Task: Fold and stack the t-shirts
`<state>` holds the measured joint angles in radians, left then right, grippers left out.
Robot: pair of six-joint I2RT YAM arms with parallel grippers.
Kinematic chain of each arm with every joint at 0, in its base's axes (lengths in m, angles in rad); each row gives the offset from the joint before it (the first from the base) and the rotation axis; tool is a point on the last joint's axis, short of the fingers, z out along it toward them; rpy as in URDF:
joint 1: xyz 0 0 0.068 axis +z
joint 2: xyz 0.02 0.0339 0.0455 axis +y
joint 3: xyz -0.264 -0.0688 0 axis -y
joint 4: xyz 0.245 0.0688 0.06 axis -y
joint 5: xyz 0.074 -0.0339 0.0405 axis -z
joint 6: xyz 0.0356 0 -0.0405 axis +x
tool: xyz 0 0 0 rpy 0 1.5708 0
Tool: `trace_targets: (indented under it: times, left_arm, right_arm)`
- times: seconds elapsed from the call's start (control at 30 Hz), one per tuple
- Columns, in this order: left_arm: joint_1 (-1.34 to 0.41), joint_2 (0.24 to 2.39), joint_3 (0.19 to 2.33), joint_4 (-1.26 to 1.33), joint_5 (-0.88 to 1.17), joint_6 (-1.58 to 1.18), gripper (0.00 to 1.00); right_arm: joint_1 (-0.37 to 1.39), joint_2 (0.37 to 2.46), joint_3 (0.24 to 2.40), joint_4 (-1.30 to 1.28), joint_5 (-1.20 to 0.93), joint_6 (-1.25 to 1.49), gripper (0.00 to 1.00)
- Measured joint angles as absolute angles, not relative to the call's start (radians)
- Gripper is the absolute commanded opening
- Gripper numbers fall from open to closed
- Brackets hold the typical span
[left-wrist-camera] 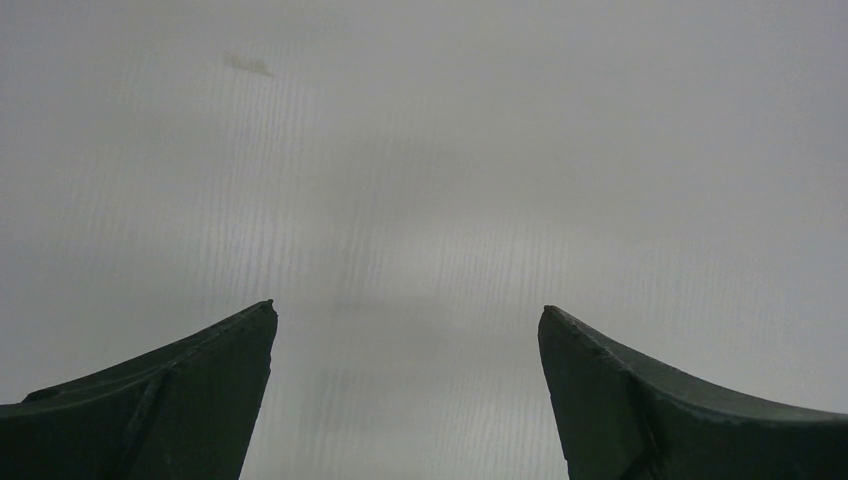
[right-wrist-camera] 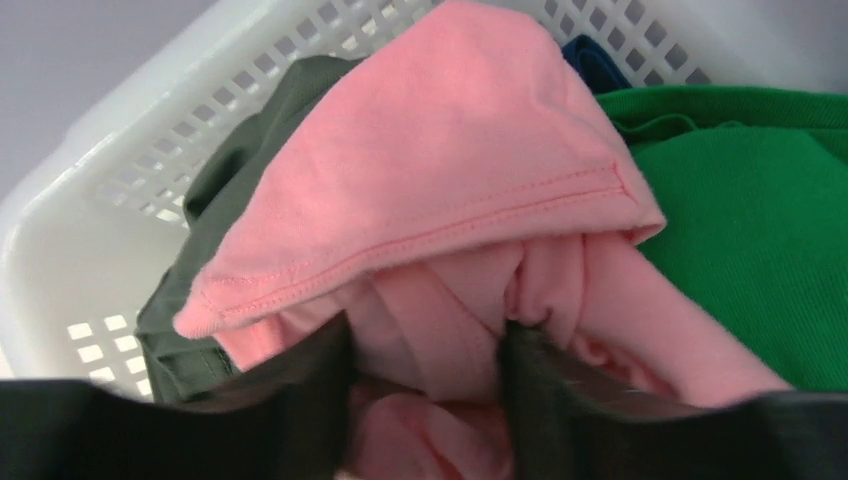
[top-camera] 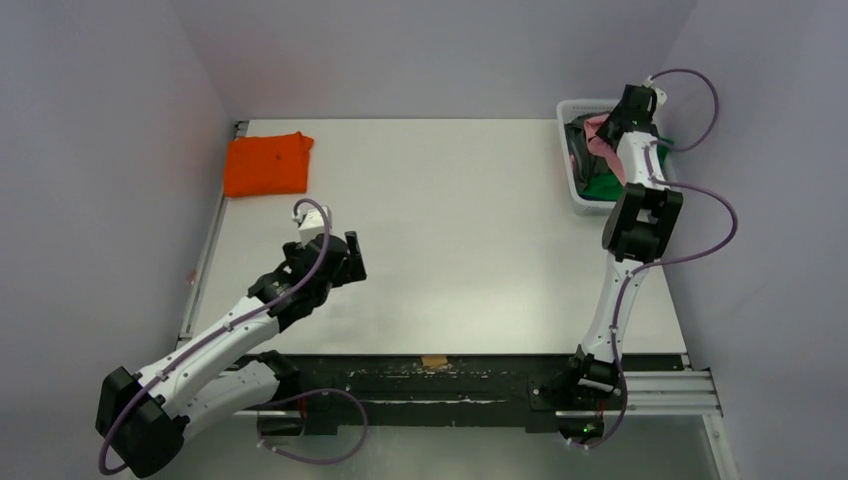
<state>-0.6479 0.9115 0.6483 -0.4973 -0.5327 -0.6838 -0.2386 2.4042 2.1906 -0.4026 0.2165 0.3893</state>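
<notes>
We see the folded orange t-shirt at ten o'clock on the table, the left gripper at eight o'clock, spread wide and empty, and, at two o'clock, the right gripper in the basket — closing on a fold of the pink t-shirt.

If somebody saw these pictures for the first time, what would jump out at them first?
Probably the pink t-shirt, heaped in the white basket at the far right corner of the table, a fold of it between the closing jaws of the right pincer. Next, the bright orange t-shirt folded at the far left corner, and the left pincer open above the table.
</notes>
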Motion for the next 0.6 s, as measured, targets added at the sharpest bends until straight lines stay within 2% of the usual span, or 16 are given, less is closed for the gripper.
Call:
trace_targets:
  times: [0.3, 0.4, 0.6]
  left_arm:
    - [-0.643, 0.913, 0.653, -0.496, -0.533, -0.684, 1.0]
    - [-0.642, 0.9, 0.653, -0.496, -0.532, -0.684, 1.0]
    - [-0.642, 0.857, 0.653, -0.496, -0.528, -0.685, 1.0]
  right_arm:
    - [-0.24, 2.373, 2.165, -0.35, 0.181, 0.405, 0.05]
    - [-0.24, 2.312, 2.087, -0.324, 0.153, 0.416, 0.04]
    - [-0.223, 2.077, 1.808, -0.214, 0.079, 0.424, 0.06]
